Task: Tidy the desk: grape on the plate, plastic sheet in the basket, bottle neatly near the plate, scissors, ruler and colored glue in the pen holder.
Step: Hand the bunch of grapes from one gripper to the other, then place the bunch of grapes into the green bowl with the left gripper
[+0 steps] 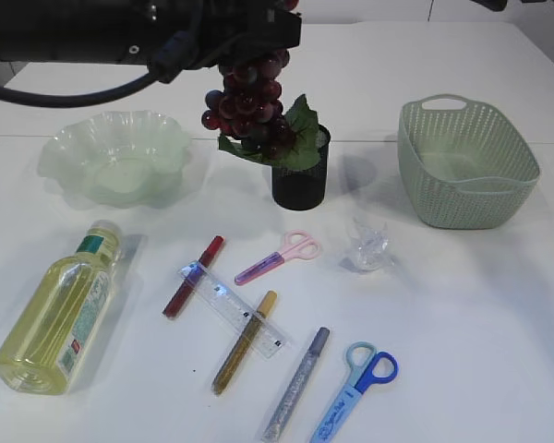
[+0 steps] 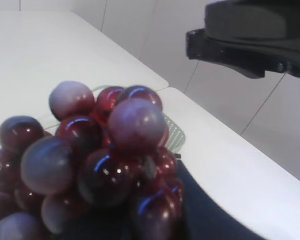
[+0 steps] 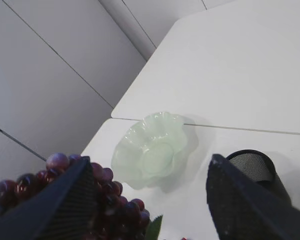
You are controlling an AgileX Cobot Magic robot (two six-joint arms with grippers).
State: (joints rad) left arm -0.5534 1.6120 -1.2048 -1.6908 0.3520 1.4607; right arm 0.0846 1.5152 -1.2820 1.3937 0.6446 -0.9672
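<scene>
A bunch of dark red grapes hangs in the air above the far middle of the white table, its green leaves just over the rim of the black mesh pen holder. A dark arm reaches in from the far left, and the left gripper at its end holds the top of the bunch with narrow fingers; the lower left of its wrist view is filled by the berries. The right gripper has its fingers spread wide with nothing between them, looking down past the grapes at the table. The pale green ruffled plate sits to the far left, left of the bunch. A green woven basket stands at the far right. A crumpled clear plastic sheet lies between the pen holder and the basket, a little nearer. The yellow bottle lies on its side at the near left. In the middle lie a clear ruler, red, gold and silver glue sticks, pink scissors and blue scissors.
</scene>
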